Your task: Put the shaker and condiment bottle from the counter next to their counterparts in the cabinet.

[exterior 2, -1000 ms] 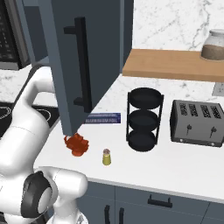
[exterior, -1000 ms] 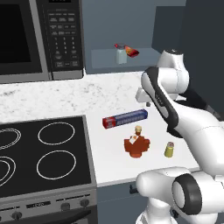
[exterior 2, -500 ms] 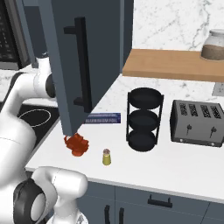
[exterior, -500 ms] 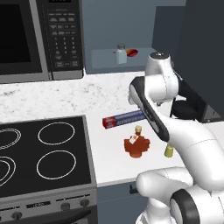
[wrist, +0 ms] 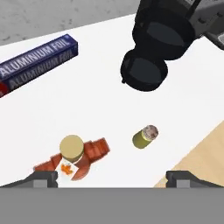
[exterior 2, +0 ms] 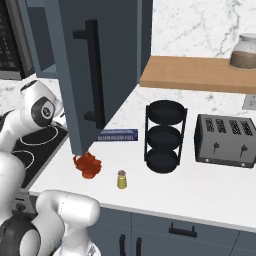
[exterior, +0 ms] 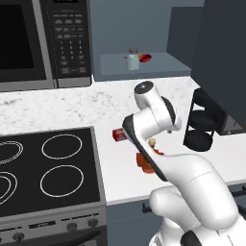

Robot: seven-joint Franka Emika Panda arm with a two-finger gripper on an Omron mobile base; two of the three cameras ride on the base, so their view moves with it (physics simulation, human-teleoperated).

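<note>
1. We see our gripper (wrist: 111, 177) from the hand view with its two dark finger tips spread wide at the lower corners, nothing between them: the jaws stand open and empty.
2. Below it on the counter (wrist: 183, 96) the condiment bottle (wrist: 72, 156) stands near the front edge, tan cap up, white-and-red tag at its side.
3. The shaker (wrist: 145, 136) sits just beside the bottle, apart from it, also near the counter's front edge; in the right base view the shaker (exterior 2: 121, 179) stands to the right of the bottle (exterior 2: 88, 165).
4. A blue aluminium foil box (wrist: 38, 64) lies farther back on the counter, towards the wall.
5. A black three-tier rack (exterior 2: 164, 136) stands on the counter beyond the shaker, with a toaster (exterior 2: 227, 141) to its right.
6. In the left base view the cabinet (exterior: 144, 67) shelf carries the counterparts: a pale shaker with grey cap (exterior: 132, 59) and a red-orange item (exterior: 144, 58) just beside it, near the shelf's middle.
</note>
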